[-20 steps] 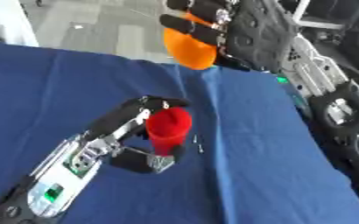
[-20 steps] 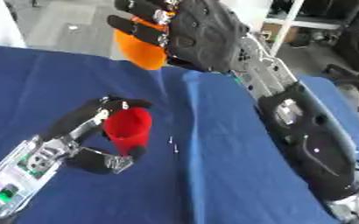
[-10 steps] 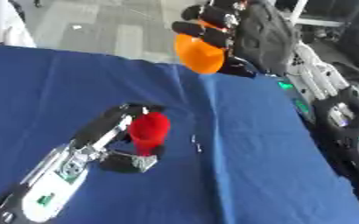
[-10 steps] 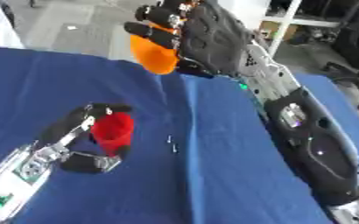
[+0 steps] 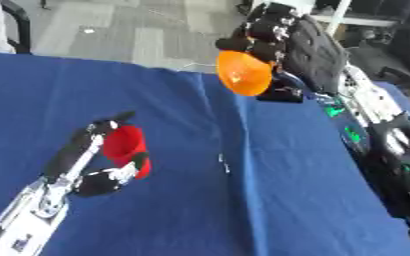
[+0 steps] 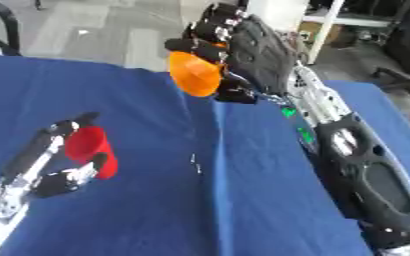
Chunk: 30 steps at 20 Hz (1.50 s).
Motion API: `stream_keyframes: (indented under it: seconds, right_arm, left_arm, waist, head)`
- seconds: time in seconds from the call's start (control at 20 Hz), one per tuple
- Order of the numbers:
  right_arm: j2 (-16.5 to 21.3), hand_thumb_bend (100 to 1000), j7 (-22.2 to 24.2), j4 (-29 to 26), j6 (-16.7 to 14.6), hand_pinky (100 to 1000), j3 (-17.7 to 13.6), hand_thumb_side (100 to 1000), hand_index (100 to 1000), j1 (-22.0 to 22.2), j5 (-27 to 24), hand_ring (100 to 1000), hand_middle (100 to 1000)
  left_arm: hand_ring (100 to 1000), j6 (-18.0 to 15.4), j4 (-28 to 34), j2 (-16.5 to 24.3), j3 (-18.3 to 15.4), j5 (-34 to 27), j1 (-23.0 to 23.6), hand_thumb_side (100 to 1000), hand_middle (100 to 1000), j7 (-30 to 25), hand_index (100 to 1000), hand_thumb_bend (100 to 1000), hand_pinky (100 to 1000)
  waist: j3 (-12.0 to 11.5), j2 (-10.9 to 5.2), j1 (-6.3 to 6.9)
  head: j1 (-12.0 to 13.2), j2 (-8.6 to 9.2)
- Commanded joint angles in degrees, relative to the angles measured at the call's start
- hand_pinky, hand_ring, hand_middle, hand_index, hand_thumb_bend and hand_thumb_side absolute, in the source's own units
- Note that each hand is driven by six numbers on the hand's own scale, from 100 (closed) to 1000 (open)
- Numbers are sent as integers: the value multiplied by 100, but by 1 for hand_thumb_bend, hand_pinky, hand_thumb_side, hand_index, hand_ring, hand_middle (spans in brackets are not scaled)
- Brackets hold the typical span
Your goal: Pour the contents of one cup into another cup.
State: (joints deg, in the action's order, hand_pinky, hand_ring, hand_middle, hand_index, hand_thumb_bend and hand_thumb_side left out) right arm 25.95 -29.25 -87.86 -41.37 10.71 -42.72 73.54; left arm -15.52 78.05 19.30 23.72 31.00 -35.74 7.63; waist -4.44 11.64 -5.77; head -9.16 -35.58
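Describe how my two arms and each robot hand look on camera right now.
The left robot hand is slim, with black fingers and silver links; its forearm is silver-white with a small green patch. The right robot hand is bulkier, black with a broad shell-like back. The right arm is black with silver-grey sections, round joint covers and green lights.
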Motion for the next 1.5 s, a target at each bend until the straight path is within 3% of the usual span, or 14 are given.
stream_keyframes:
  seconds: [0.05,0.5,0.75,0.9,0.95,1.05,1.2,1.25,1.5]
  right_arm:
    - [65,100,-766,68,-996,537,-195,100,730,60,-323,357,506]
    - [-86,100,-125,320,-844,449,-591,100,696,737,-1079,295,422]
    - [-253,100,229,846,-773,376,-724,100,658,1178,-1509,274,359]
    - [-289,100,475,1207,-833,408,-716,177,675,1294,-1768,374,380]
    - [-297,102,561,1330,-856,444,-702,243,697,1316,-1856,454,423]
    - [-321,266,734,1519,-877,543,-692,408,760,1342,-2029,580,529]
    - [-366,446,994,1691,-851,642,-701,554,837,1372,-2208,683,627]
    - [-378,590,1081,1733,-832,711,-711,656,891,1386,-2246,749,706]
    - [-422,639,1536,1797,-671,768,-853,719,931,1454,-2550,805,766]
  left_arm:
    - [580,51,283,180,-25,-144,-17,971,722,184,972,439,507]
    - [573,268,797,426,-263,-580,63,1000,732,152,978,322,494]
    - [562,510,1273,656,-476,-1009,95,1000,719,118,976,283,474]
    - [558,615,1492,697,-558,-1268,155,1000,715,133,975,283,468]
    - [557,633,1577,692,-561,-1355,185,1000,714,130,976,278,466]
    - [554,670,1740,676,-556,-1519,251,1000,708,105,977,262,462]
    - [550,757,1954,622,-538,-1765,379,1000,700,68,976,233,458]
    - [548,789,2015,601,-532,-1843,428,1000,695,58,975,217,455]
    - [547,912,2359,553,-563,-2140,670,1000,691,69,973,212,453]
  waist:
    - [-8,-94,47]
    - [-29,-71,131]
    - [-70,-64,227]
    - [-76,-66,252]
    - [-75,-66,259]
    - [-73,-64,268]
    - [-72,-64,276]
    - [-70,-65,278]
    - [-55,-78,285]
  head:
    - [16,70]
    - [21,80]
    - [24,81]
    - [22,75]
    - [24,74]
    - [31,70]
    - [32,55]
    - [35,51]
    - [39,28]
